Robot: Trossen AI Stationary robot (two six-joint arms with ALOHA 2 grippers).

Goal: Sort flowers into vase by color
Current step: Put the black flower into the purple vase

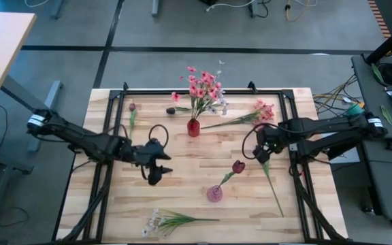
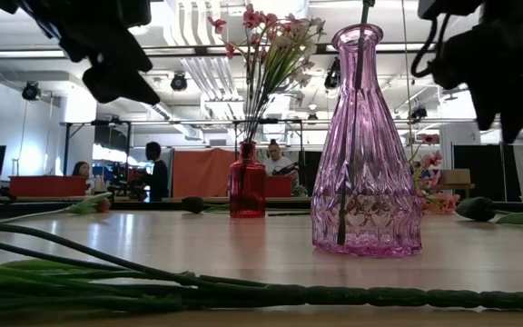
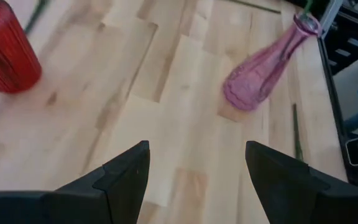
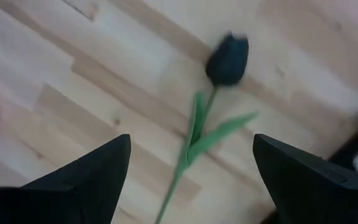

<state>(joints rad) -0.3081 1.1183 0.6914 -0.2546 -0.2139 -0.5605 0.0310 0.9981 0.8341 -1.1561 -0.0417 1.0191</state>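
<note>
Left gripper (image 1: pixel 155 178) hovers over bare counter (image 1: pixel 182 194), jaws open and empty. Right gripper (image 1: pixel 260 154) hangs near the pink vase (image 1: pixel 214 194), jaws open, nothing held.

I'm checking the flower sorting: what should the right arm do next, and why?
Probably lower the right gripper and close on the stem of the dark tulip: its open fingers hover above this flower lying on the table, and the pink vase already holds a similar bud.
</note>
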